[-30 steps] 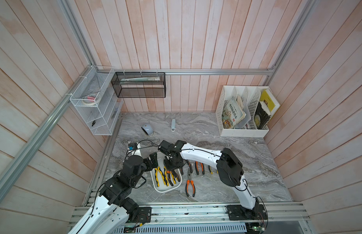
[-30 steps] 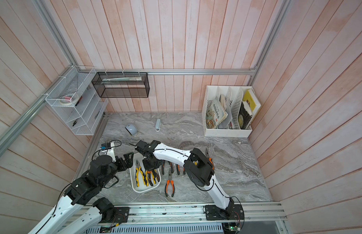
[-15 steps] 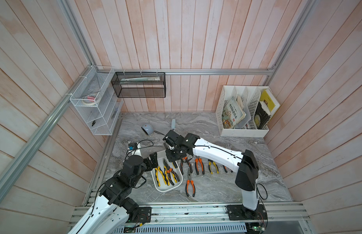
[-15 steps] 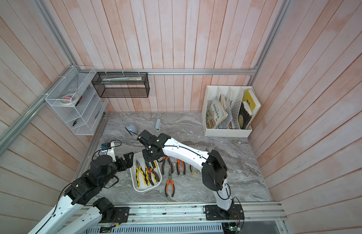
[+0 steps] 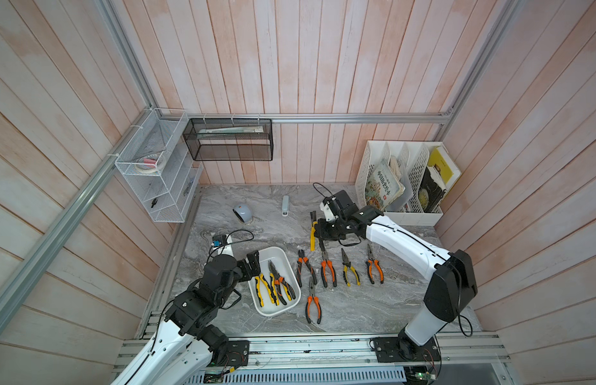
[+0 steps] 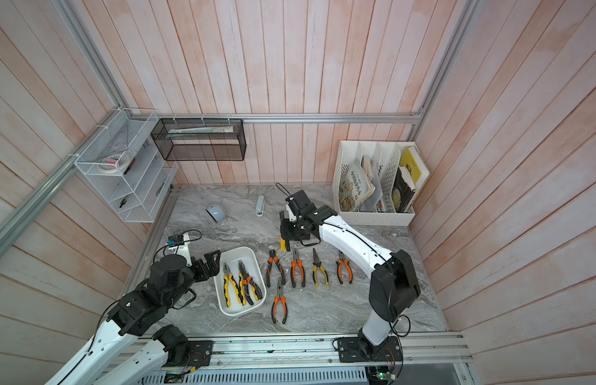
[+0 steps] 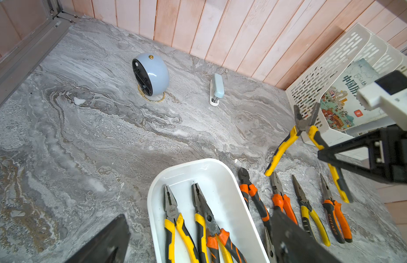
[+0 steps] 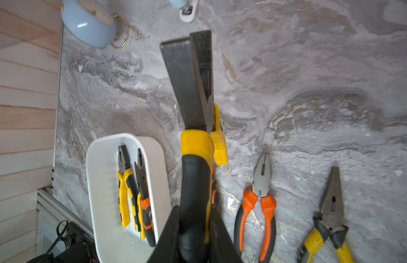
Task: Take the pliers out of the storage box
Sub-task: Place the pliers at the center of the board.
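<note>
Carry-out step: R gripper clamps yellow-black pliers by 1 handle, aloft beyond the row of 5 laid out on the table.
L gripper gapes wide, empty, just beside storage box; 3 prs lie inside. Next, I reckon: lower, let go on bare marble, go back for more.

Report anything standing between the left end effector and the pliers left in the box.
Nothing visible does. The left end effector hangs open just beside the box, at its low side wall. The pliers lie uncovered inside, free from above.
</note>
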